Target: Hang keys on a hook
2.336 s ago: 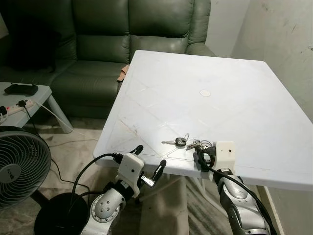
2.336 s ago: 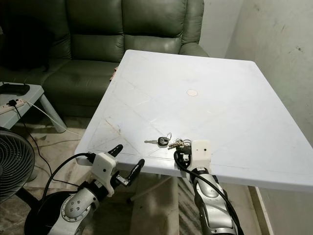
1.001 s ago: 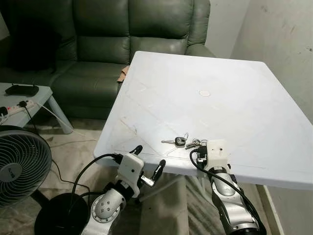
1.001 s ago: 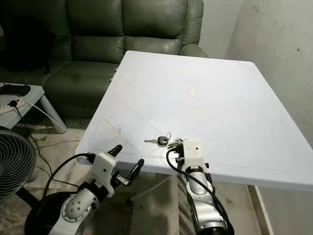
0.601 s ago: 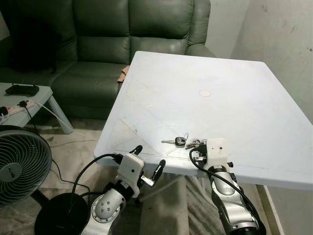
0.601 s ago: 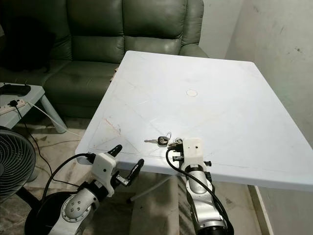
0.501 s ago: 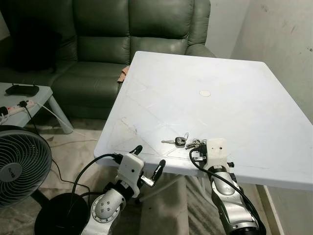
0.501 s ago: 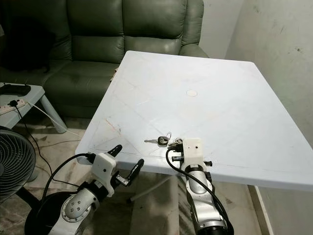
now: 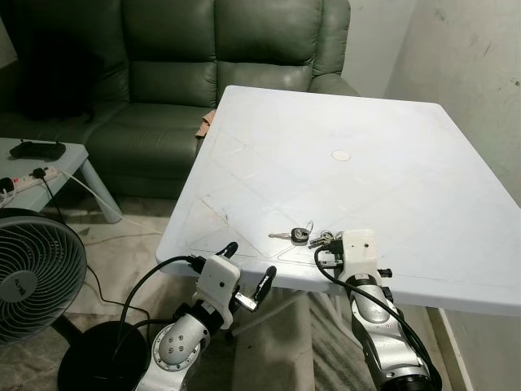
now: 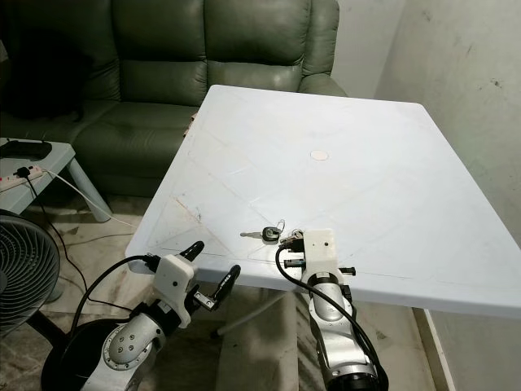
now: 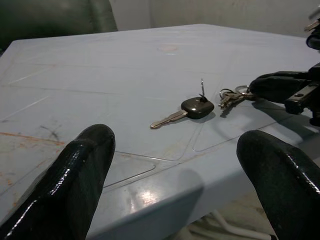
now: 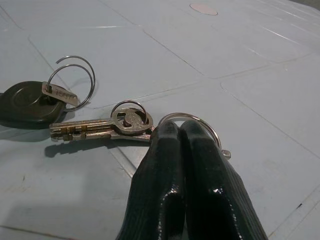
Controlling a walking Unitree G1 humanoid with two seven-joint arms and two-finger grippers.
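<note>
Scuffed white plastic table [image 9: 391,155] before a dark green leather sofa [image 9: 203,65]. Right gripper [image 12: 181,131], fingers pressed together, at the silver ring of metal keys [image 12: 127,120] near the front edge; left gripper [image 9: 248,265] spread wide below.

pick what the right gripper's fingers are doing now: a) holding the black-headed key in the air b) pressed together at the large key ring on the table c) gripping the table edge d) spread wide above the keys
b: in the right wrist view the right gripper has its two fingers pressed together at the large key ring, with the silver keys and the black-headed key lying flat on the white table.
</note>
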